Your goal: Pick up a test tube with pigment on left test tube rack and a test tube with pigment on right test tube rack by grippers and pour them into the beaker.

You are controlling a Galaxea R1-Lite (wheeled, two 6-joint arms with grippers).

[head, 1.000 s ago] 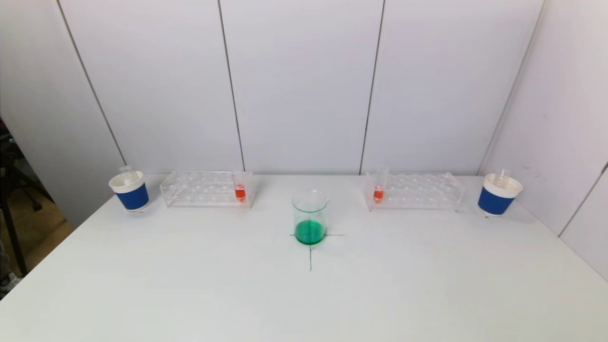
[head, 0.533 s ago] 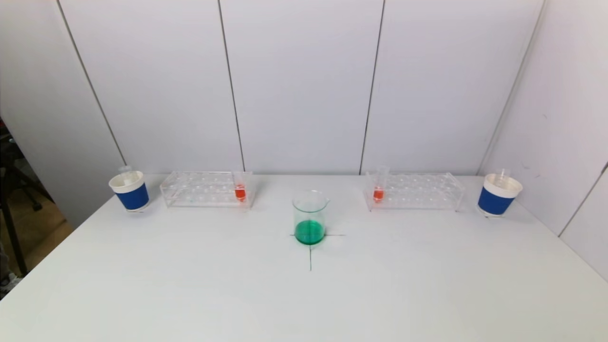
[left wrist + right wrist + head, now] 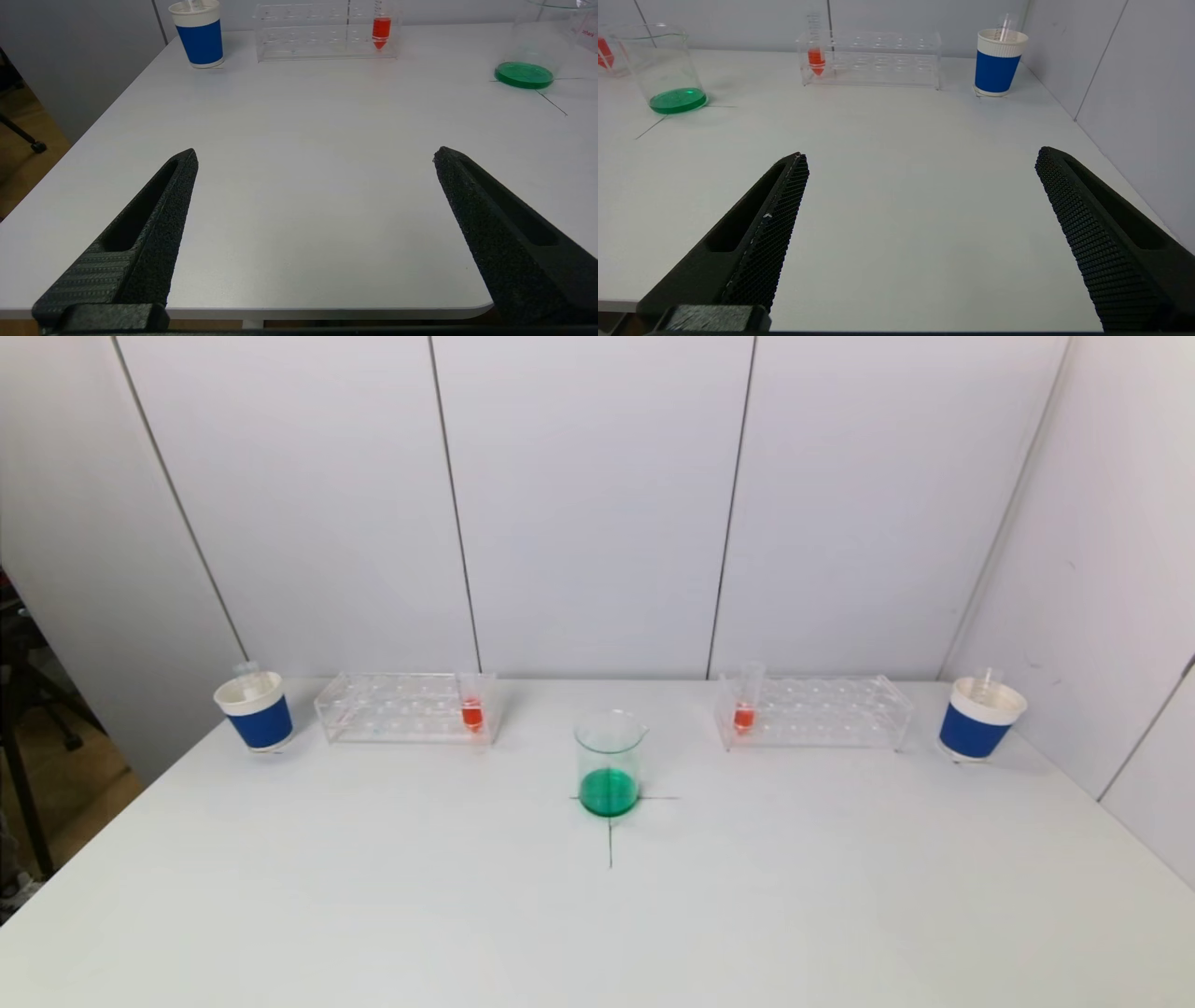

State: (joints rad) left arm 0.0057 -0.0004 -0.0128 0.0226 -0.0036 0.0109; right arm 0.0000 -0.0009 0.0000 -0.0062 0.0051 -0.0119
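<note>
A glass beaker (image 3: 610, 763) holding green liquid stands mid-table on a drawn cross. The clear left test tube rack (image 3: 406, 707) carries one test tube with red pigment (image 3: 472, 707) at its inner end. The right test tube rack (image 3: 812, 711) carries another test tube with red pigment (image 3: 744, 707) at its inner end. Neither arm shows in the head view. My left gripper (image 3: 315, 156) hovers open and empty over the table's near edge, far from its tube (image 3: 381, 29). My right gripper (image 3: 922, 156) is likewise open and empty near the front edge, its tube (image 3: 816, 56) far off.
A blue paper cup (image 3: 255, 711) stands left of the left rack, and another blue cup (image 3: 980, 719) right of the right rack, each holding an empty tube. Wall panels close the back and right side. The table's left edge drops to the floor.
</note>
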